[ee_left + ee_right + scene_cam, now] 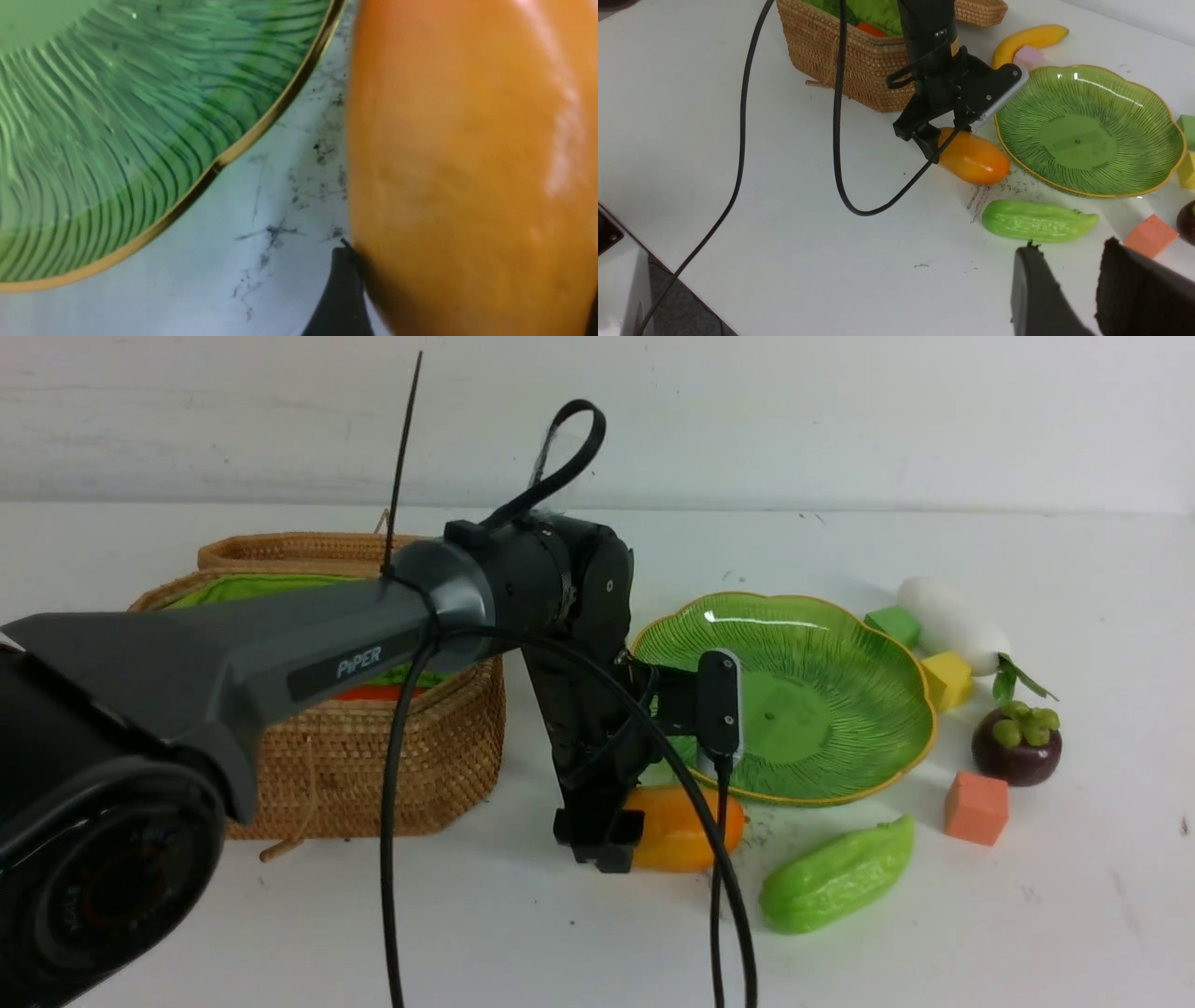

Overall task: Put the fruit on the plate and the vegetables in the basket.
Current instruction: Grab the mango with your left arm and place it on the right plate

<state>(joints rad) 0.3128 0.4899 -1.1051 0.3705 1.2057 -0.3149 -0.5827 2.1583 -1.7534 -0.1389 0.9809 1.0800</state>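
Observation:
My left gripper (pixel 607 840) has come down on one end of the orange-yellow mango (pixel 686 826), which lies on the table just in front of the green plate (pixel 840 644). In the left wrist view the mango (pixel 467 163) fills the right half and a fingertip shows beside it. The plate holds nothing. An orange carrot (pixel 378 693) lies inside the wicker basket (pixel 373 765). The green gourd (pixel 836 873), white radish (pixel 952 623), mangosteen (pixel 1016 742) and banana (pixel 1029 38) lie on the table. My right gripper (pixel 1070 245) hovers open and empty high above the table.
Foam cubes sit around the plate: green (pixel 892 623), yellow (pixel 946 679), orange (pixel 976 807) and pink (pixel 1027 55) beside the banana. The left arm's black cable (pixel 838 140) loops over the table in front of the basket. The basket lid stands open at the back.

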